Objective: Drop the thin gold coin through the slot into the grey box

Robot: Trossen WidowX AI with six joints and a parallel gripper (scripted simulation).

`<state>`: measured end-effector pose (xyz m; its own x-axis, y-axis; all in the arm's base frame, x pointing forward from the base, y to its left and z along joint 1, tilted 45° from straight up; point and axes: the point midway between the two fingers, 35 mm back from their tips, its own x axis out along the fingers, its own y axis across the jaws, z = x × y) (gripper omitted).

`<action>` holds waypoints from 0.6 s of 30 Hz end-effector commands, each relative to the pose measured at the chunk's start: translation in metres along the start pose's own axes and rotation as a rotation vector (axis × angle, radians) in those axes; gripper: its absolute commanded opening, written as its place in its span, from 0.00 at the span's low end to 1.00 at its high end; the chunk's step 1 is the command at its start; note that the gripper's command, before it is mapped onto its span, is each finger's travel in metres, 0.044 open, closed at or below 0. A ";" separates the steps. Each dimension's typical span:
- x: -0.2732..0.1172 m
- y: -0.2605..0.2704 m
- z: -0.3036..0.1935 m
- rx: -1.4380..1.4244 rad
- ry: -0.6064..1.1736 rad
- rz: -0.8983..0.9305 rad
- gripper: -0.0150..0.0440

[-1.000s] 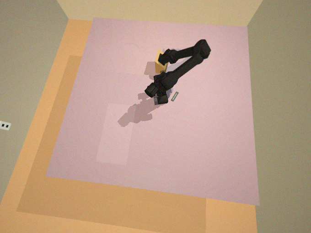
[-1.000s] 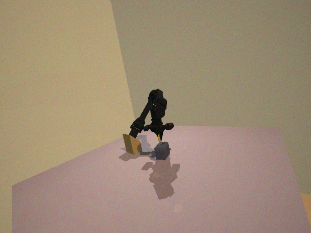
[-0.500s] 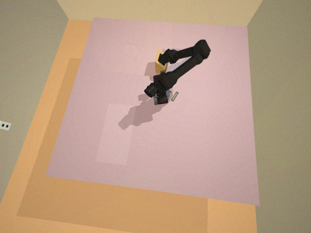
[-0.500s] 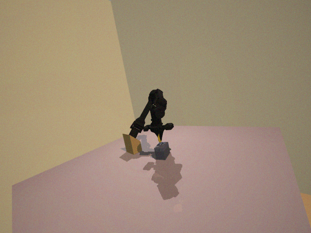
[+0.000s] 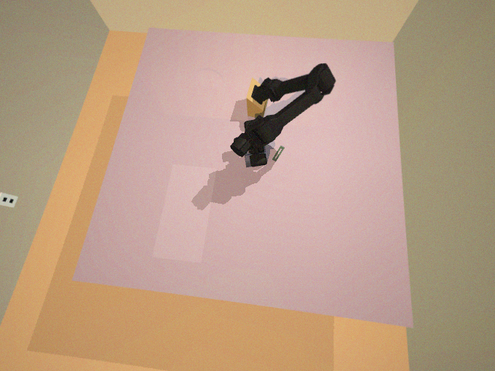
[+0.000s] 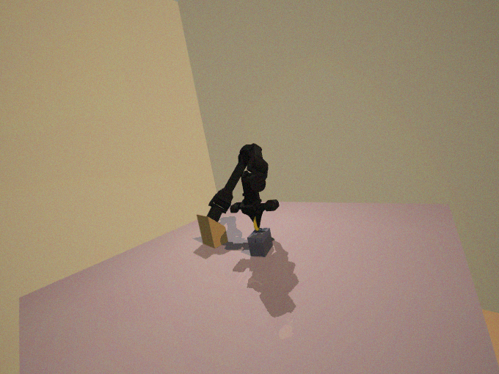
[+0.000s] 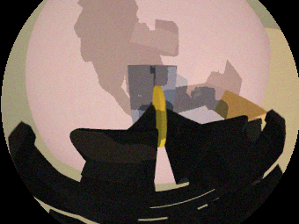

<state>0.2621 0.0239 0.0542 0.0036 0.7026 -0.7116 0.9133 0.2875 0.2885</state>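
Pincer (image 7: 159,144) clamped on the gold coin (image 7: 158,114), edge-on and hanging just above the grey box (image 6: 260,242) and its slot; the risk now: a slight twist or offset and the rim catches the lid, skidding off onto the worktop (image 6: 354,274)

Arm (image 5: 288,111) was matte black all over, built of blocky faceted links with rounded joint housings; no cables, screws or labels could be made out. A thin pale band crossed the lowest link near the base in the exterior view. Gripper (image 7: 159,144) was black too, with two wedge-shaped fingers and thin light arc lines on its body.
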 end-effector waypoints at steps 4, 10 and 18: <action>0.004 0.001 0.000 0.006 0.004 0.005 0.25; 0.008 0.000 0.000 0.006 0.004 0.005 0.25; 0.008 0.000 0.000 0.000 0.000 0.001 0.43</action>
<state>0.2621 0.0299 0.0484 0.0048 0.7032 -0.7110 0.9138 0.2857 0.2888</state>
